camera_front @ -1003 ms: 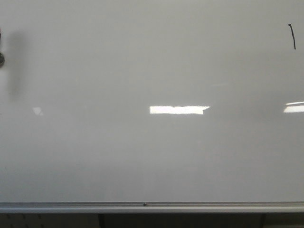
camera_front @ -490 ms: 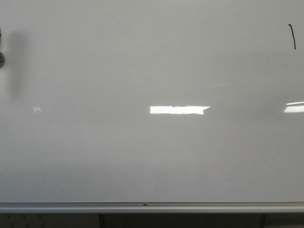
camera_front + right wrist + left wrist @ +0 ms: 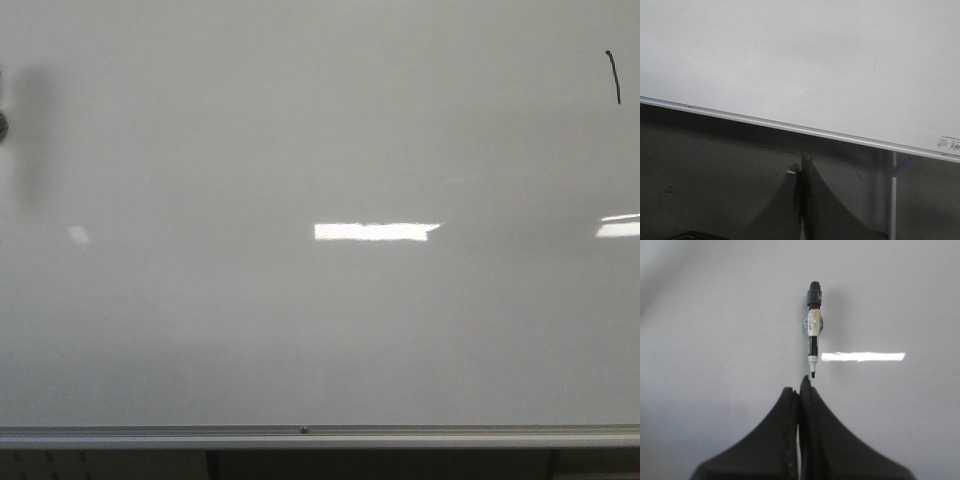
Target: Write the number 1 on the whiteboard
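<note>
Number 1 (image 3: 613, 77) seen finished far right on whiteboard (image 3: 300, 330), unchanged since earlier; marker (image 3: 813, 330) released, left gripper (image 3: 799, 388) and right gripper (image 3: 802, 162) closed empty.

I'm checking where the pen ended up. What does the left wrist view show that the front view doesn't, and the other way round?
Only the left wrist view shows the marker sitting uncapped on the board, just beyond the shut left gripper. Only the front view shows the number 1 near the upper right and the silver frame edge. Both show the whiteboard and a bright light reflection.
</note>
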Robot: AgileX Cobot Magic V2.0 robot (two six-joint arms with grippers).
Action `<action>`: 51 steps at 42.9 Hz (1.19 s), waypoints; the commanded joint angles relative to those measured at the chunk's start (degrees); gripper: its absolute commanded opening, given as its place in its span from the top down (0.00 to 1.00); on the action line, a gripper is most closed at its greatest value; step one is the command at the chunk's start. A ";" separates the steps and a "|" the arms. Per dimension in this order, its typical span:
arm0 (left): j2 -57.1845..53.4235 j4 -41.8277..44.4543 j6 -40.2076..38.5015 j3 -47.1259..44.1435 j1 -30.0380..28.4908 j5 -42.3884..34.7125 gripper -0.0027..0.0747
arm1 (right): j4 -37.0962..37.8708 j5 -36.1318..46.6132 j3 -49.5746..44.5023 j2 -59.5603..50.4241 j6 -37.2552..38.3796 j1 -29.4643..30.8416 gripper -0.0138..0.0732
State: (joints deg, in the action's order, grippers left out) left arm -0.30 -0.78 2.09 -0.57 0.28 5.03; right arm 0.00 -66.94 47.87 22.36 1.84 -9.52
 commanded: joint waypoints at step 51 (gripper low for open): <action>-0.97 0.30 -0.03 -1.25 0.85 -9.07 0.99 | 0.38 3.28 1.23 0.48 0.17 0.21 0.95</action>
State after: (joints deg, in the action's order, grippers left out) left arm -0.30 -0.53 2.09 -0.57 0.94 0.86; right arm 0.00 -66.94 47.87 22.36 1.84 -9.52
